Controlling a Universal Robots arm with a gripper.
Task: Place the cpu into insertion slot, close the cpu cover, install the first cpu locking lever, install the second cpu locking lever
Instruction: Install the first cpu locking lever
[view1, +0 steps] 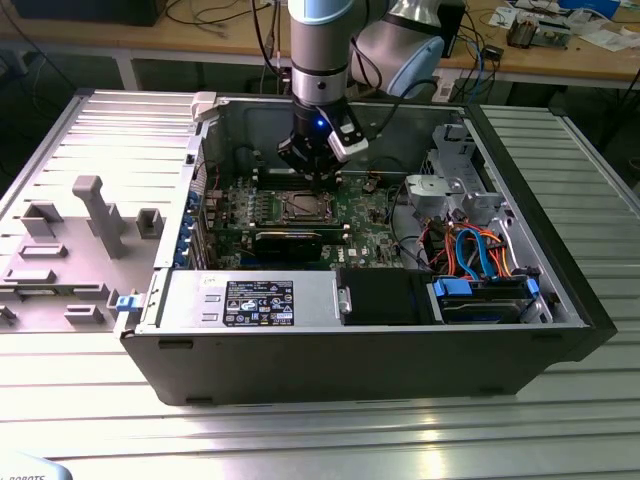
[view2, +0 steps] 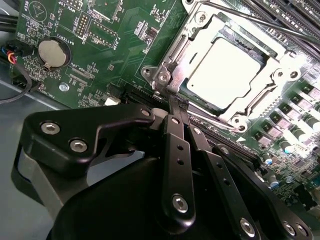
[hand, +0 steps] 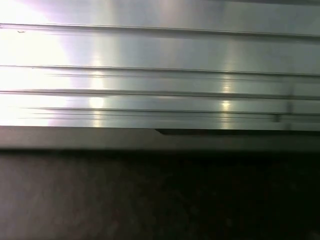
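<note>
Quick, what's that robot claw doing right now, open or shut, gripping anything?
Gripper: shut, fingertips together, holding nothing, beside the cpu cover.

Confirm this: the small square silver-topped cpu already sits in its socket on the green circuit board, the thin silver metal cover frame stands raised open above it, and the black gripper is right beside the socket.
One detail is wrong. In the second wrist view the thin silver metal cover frame lies closed flat around the small square silver-topped cpu, not raised. The cpu does sit in its socket on the green circuit board, with the black gripper right beside it.
</note>
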